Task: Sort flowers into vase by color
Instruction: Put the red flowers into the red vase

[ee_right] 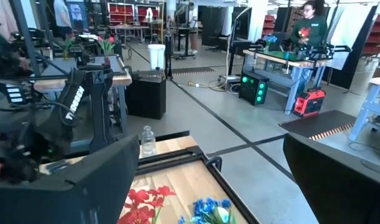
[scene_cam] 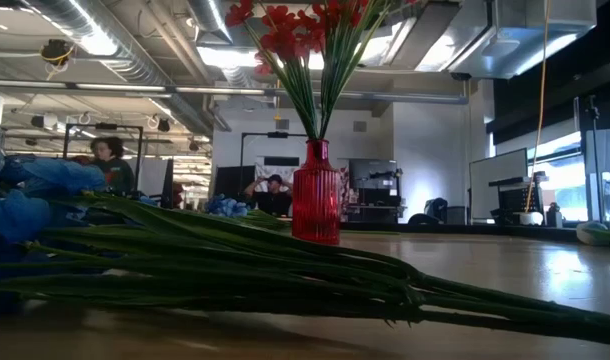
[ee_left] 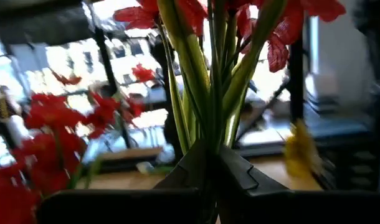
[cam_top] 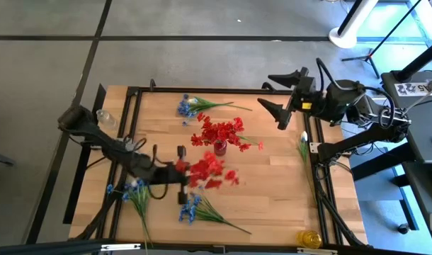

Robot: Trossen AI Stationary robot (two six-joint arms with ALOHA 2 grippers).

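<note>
My left gripper (cam_top: 182, 168) is at the table's middle, shut on a bunch of red flowers (cam_top: 210, 174) whose blooms point up. Just beyond it a red vase (cam_top: 219, 147) stands upright and holds more red flowers (cam_top: 219, 130); it shows in the low view as the red vase (scene_cam: 316, 205). Blue flowers lie flat on the table in three places: blue flowers at the far side (cam_top: 190, 107), blue flowers at the near side (cam_top: 191, 208) and blue flowers at the near left (cam_top: 134, 190). A white sprig (cam_top: 303, 146) lies by the right edge. My right gripper (cam_top: 279, 95) hangs open, raised over the far right corner. My left gripper pinches the red bunch by its green stems (ee_left: 209, 146) between its two fingers (ee_left: 240, 174). The fingers come level from the table's left and cross the stems. The blooms (ee_left: 283, 43) stand above the fingertips. The stems' lower ends are hidden behind the fingers.
A yellow vase (cam_top: 309, 239) stands at the near right corner and a clear bottle (cam_top: 106, 117) at the far left one. A black frame (cam_top: 202, 91) runs round the tabletop. Long green stems (scene_cam: 285, 270) lie across the near side. People stand at benches in the room beyond.
</note>
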